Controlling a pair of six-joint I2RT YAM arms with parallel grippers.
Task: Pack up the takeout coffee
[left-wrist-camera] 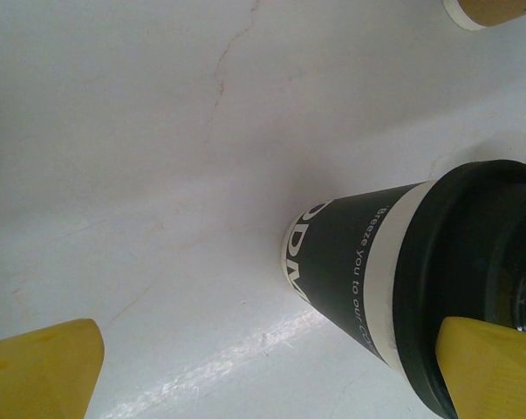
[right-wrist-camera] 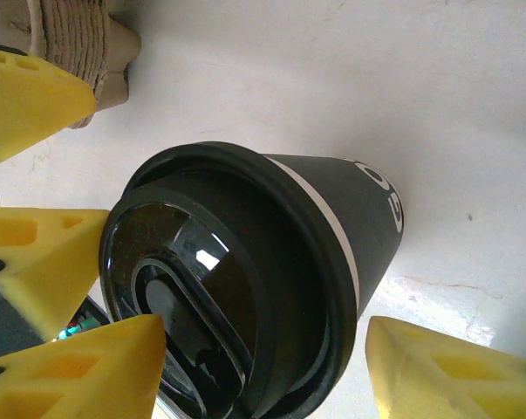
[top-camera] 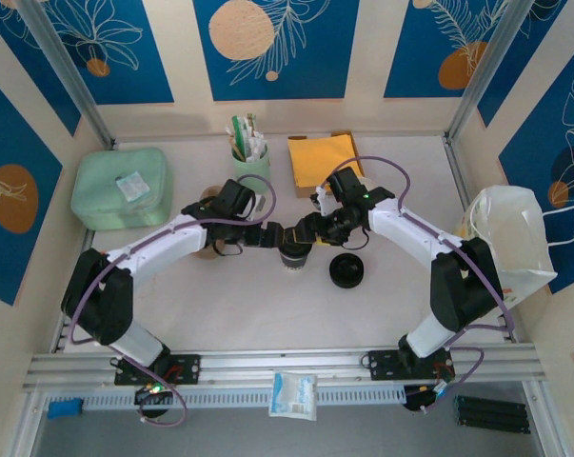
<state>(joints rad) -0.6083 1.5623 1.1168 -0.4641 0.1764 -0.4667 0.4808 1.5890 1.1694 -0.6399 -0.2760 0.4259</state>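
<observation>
The takeout coffee (top-camera: 294, 253) is a dark paper cup with white lettering and a black lid, standing upright mid-table. In the left wrist view the takeout coffee (left-wrist-camera: 358, 262) stands beside my left gripper (left-wrist-camera: 271, 375), which is open wide, its right fingertip (left-wrist-camera: 498, 367) at the lid's edge. In the overhead view the left gripper (top-camera: 267, 236) sits just left of the cup. My right gripper (top-camera: 310, 228) reaches in from the right. The right gripper (right-wrist-camera: 263, 375) stands open astride the lid of the takeout coffee (right-wrist-camera: 245, 279), with a small gap at its right fingertip (right-wrist-camera: 454, 375).
A brown pulp carrier (right-wrist-camera: 79, 44) lies left of the cup. A stack of black lids (top-camera: 346, 271) sits right of it. A green pouch (top-camera: 122, 188), a sachet holder (top-camera: 250, 152) and a yellow pad (top-camera: 323, 160) line the back. A white bag (top-camera: 510, 238) stands at right.
</observation>
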